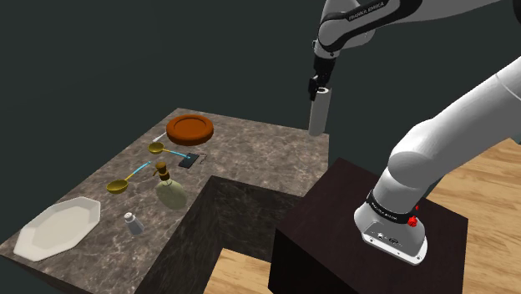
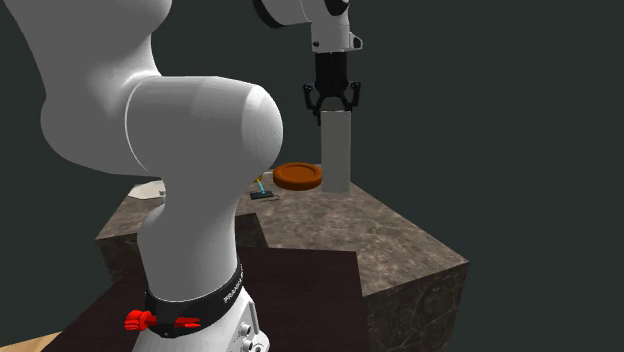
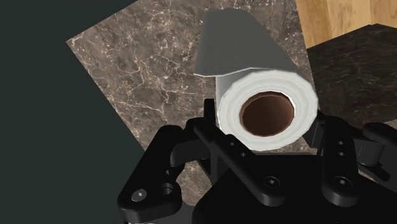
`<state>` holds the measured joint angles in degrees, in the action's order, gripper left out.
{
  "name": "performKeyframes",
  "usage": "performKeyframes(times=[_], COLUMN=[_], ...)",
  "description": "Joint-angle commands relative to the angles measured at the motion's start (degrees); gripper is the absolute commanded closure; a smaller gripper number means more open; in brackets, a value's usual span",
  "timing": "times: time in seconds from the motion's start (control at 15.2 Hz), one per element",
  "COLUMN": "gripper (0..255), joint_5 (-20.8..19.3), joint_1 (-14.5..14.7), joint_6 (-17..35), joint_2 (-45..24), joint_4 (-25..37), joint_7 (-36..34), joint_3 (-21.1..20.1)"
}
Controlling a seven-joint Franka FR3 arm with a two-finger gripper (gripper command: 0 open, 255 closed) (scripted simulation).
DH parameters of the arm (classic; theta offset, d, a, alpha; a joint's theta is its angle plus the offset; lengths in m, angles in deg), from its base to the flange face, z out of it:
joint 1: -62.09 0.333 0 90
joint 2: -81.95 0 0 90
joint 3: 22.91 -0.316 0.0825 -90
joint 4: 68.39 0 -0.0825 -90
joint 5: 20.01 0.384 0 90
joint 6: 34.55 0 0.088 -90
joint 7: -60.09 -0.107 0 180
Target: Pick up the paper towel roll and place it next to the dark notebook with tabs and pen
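One paper towel roll (image 1: 318,113) stands upright under your black pincer (image 1: 320,86), which is clamped on its top end, at the marble counter's (image 1: 250,150) far corner in the shoulder view. The dark notebook (image 1: 190,160) lies well apart toward that view's left, near a brown plate (image 1: 190,129). In the second exterior view you grip the roll (image 2: 336,155) from above, and whether its foot touches the stone you cannot tell. In the wrist view, your fingers (image 3: 210,118) press the roll's (image 3: 254,76) white rim on both sides.
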<state>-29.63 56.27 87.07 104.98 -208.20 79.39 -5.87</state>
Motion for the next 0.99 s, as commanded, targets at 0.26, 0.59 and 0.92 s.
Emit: performKeyframes(times=[0.26,0.59,0.92], gripper=[255,255,255], joint_5=[2.6,4.7,6.0], joint_1=[3.4,6.2,8.6], joint_6=[-0.3,-0.6,-1.8], joint_2=[-5.9,-12.9,-20.4], joint_4=[5.6,12.5,20.9], joint_7=[-5.1,-9.8,-14.2], joint_3=[-3.7,-7.0,-9.7])
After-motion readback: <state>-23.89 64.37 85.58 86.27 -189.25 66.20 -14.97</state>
